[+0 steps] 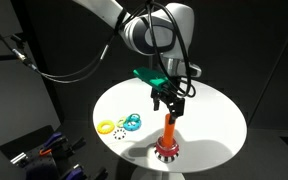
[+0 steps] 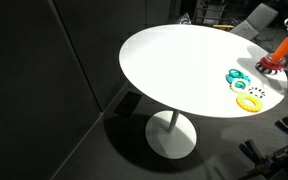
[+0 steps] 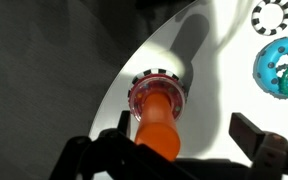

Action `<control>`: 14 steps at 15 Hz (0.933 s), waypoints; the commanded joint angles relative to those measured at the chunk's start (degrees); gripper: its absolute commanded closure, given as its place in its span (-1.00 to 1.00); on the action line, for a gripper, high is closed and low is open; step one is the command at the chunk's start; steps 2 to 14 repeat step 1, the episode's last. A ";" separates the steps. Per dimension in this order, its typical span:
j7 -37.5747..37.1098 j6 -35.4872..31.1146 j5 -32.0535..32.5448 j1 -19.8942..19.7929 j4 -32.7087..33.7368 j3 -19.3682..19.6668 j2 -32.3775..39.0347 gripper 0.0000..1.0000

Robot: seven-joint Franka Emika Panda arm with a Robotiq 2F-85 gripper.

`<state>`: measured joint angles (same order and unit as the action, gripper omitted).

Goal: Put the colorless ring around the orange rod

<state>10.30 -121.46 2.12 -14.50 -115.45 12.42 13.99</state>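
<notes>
The orange rod (image 1: 168, 129) stands upright on its round red base (image 1: 166, 150) near the table's front edge. It also shows in an exterior view (image 2: 287, 47) and in the wrist view (image 3: 156, 128). My gripper (image 1: 170, 108) hangs open and empty right above the rod's top. In the wrist view the gripper's (image 3: 184, 132) dark fingers sit either side of the rod, apart from it. A see-through, glassy ring (image 3: 136, 100) seems to lie around the rod's foot on the base; it looks like the colorless ring, though I cannot be sure.
A teal-blue ring (image 1: 132, 122) and a yellow ring (image 1: 107, 127) lie on the round white table (image 1: 214, 115), with a small black-and-white ring (image 3: 274, 15) beside them. The table edge is close to the base. Dark floor and cables surround the table.
</notes>
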 commanded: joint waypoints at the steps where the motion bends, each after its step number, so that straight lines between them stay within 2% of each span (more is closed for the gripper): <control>1: 0.03 0.18 0.05 -0.18 0.11 -0.27 0.02 -1.00; 14: 0.03 0.18 0.05 -0.18 0.11 -0.27 0.02 -1.00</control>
